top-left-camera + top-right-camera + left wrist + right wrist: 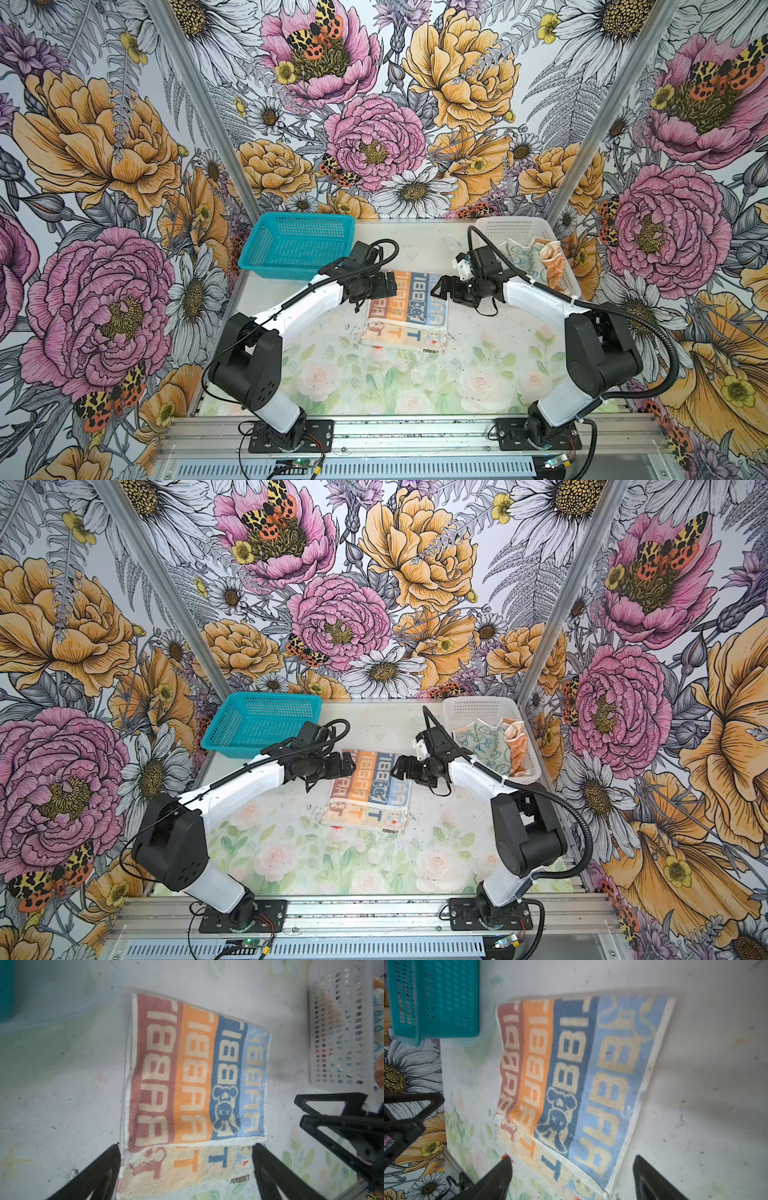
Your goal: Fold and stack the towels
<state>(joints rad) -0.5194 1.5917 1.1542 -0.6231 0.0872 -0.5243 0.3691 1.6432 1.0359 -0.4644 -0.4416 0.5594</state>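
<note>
At the middle of the bench (415, 386), toward its far edge, the striped towel (407, 311) was laid flat. It was folded once. The upper layer stopped short, so a cream strip with the RABBIT label was left bare along the near side.

The left gripper (392, 286) was held over the towel's far left corner, jaws spread, nothing pinched. The right gripper (439, 291) was held at the towel's far right edge, jaws also wide apart and empty. Contact with the cloth could not be told for either.

A second fold was judged to be the step in hand. It would be done well if both layers were pinched together at matching corners, so the upper layer was not dragged off the lower. The cloth should be lifted low and carried evenly by both arms. Edges should be matched before release, as the first fold was already uneven.

Counted:
- Three towels. One was the striped towel on the bench. The cream towel (521, 257) and orange towel (552, 259) were bunched in the white basket (511, 228) at the far right corner.
- Two baskets. The second was the teal basket (305, 226) at the far left corner, with nothing seen inside.
- Two grippers.
</note>
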